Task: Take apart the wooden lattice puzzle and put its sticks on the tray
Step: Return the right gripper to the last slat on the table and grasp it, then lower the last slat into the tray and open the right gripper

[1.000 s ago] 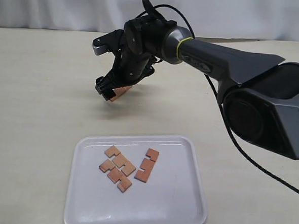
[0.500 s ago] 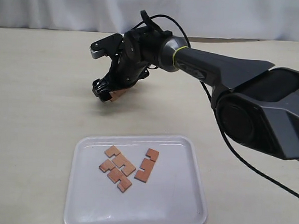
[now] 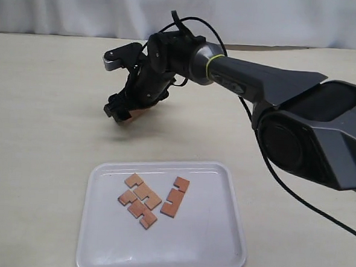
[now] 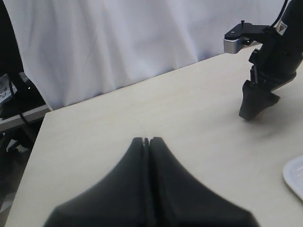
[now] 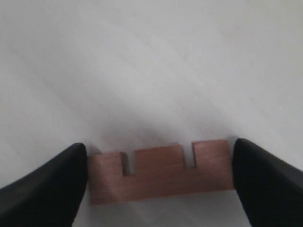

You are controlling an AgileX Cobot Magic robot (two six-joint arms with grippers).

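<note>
The left black gripper (image 4: 147,141), seen only from its own wrist, is pressed closed on nothing. The right black gripper (image 3: 123,112) has drifted left since a second ago, clamping a flat reddish-brown notched wooden slat (image 5: 160,177) over the beige tabletop (image 3: 39,131). Only its wrist view shows the two square notches. Nearer, loose slats (image 3: 144,199) lie on the smooth white rounded plastic tray (image 3: 214,238).
</note>
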